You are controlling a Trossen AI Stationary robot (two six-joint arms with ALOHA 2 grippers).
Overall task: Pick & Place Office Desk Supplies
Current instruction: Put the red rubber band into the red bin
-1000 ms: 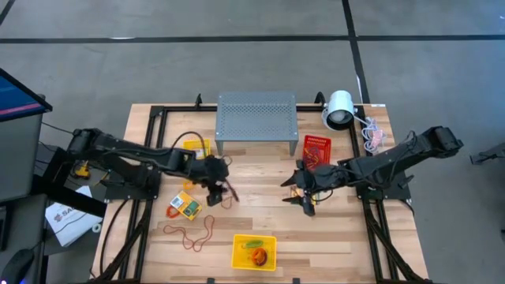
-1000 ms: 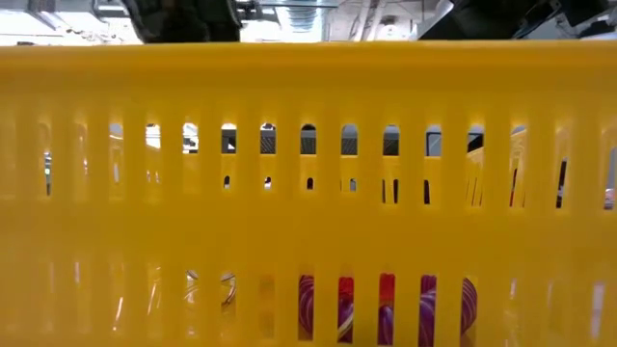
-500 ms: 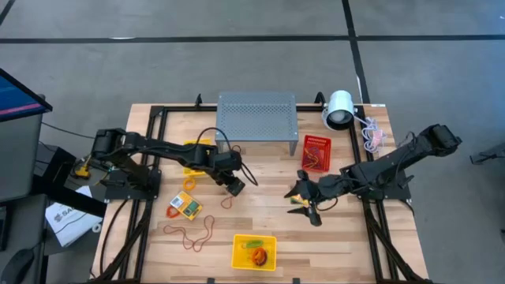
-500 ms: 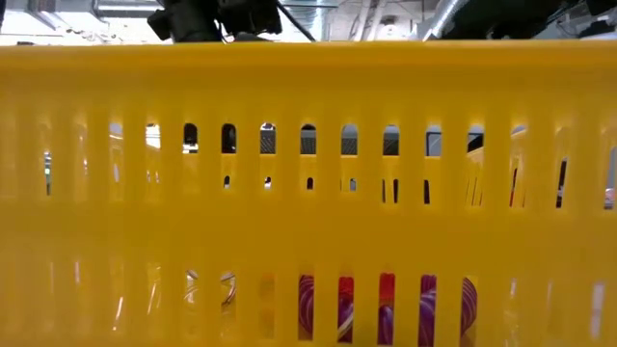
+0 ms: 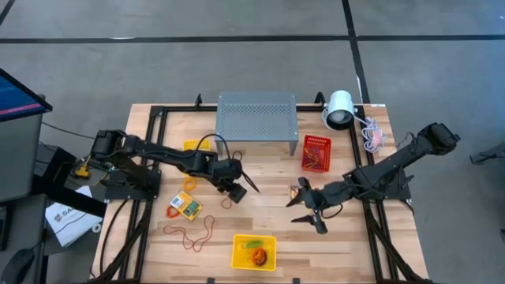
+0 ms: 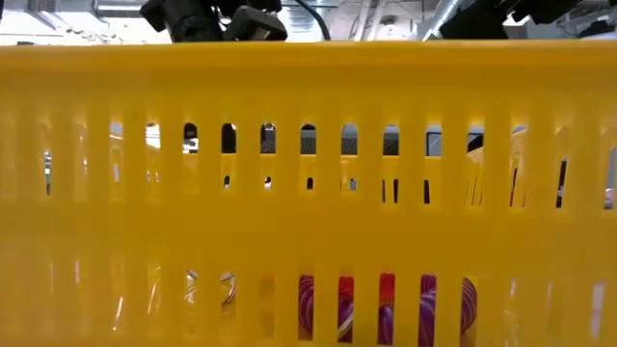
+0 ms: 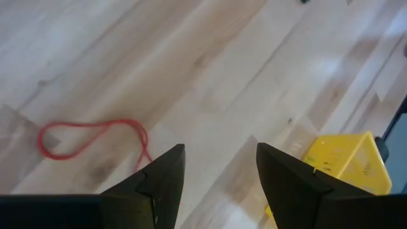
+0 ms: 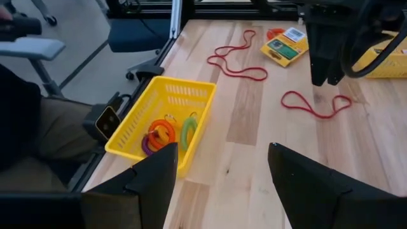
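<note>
I've got the left gripper [image 7: 216, 175] over mid-table, jaws parted & empty, the red rubber-band loop [image 7: 89, 137] lying flat just beside its tips. Best approach imo — drop straight down, one finger inside the loop, pinch the strand. Right gripper [image 5: 309, 211] hangs open, holding nothing, near the front yellow basket [image 5: 254, 239] — the drop spot, I'd guess.

The table [image 5: 268, 221] is pale wood planks with a smooth, matt grain. The yellow basket [image 8: 166, 95] is slotted plastic, slightly glossy, and the grey stand [image 5: 256, 118] is perforated matt metal. Both grippers' fingers [image 7: 159, 184] look like dark matt plastic.
</note>
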